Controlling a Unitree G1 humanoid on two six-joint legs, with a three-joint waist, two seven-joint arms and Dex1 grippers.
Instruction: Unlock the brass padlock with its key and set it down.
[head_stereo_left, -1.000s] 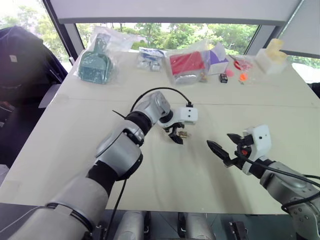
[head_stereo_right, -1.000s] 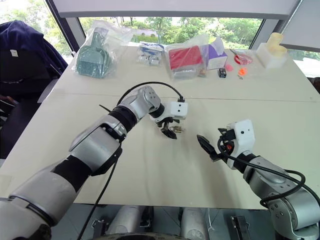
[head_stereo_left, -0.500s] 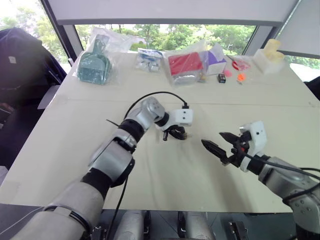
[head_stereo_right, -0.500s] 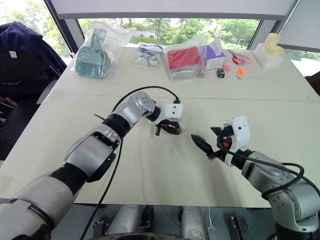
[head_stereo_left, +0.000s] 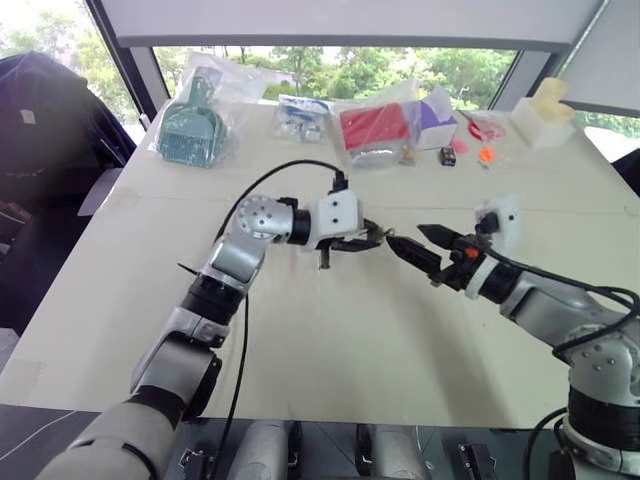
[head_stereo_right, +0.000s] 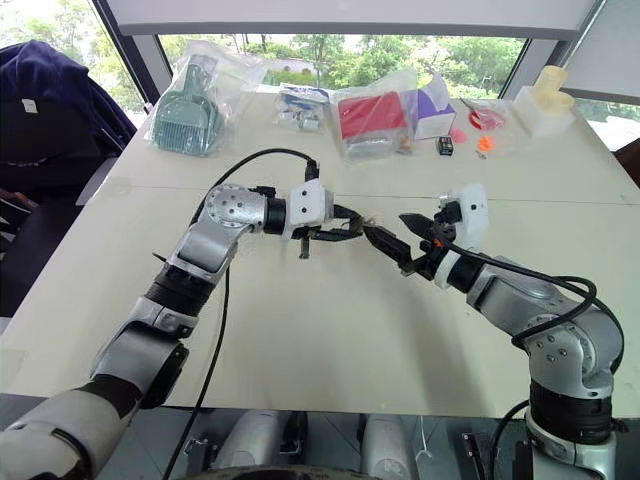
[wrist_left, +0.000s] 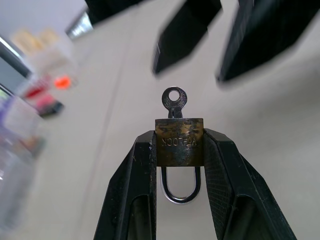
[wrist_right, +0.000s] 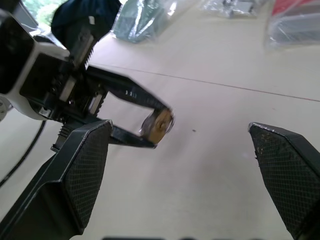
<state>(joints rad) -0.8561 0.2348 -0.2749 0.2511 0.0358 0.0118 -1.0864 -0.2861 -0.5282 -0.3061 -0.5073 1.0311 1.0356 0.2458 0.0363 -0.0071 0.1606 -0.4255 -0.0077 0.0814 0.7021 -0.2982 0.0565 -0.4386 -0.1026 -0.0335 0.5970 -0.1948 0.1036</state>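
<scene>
Both my grippers hang above the pale tabletop (head_stereo_left: 330, 330), tips nearly meeting. My left gripper (wrist_left: 179, 150) is clamped on the small brass padlock (wrist_left: 179, 142), its silvery shackle loop (wrist_left: 180, 187) lying between my black fingers (wrist_left: 135, 190) and a small silver key (wrist_left: 174, 101) sticking out of the body's far end. My right gripper (head_stereo_left: 410, 245) faces it, jaws spread wide and holding nothing.

Lab-like test room: broad worktable (head_stereo_left: 330, 350), bagged sample items (head_stereo_left: 375, 130), windows (head_stereo_left: 330, 65).

Bright window daylight (blurred backgrounds)
</scene>
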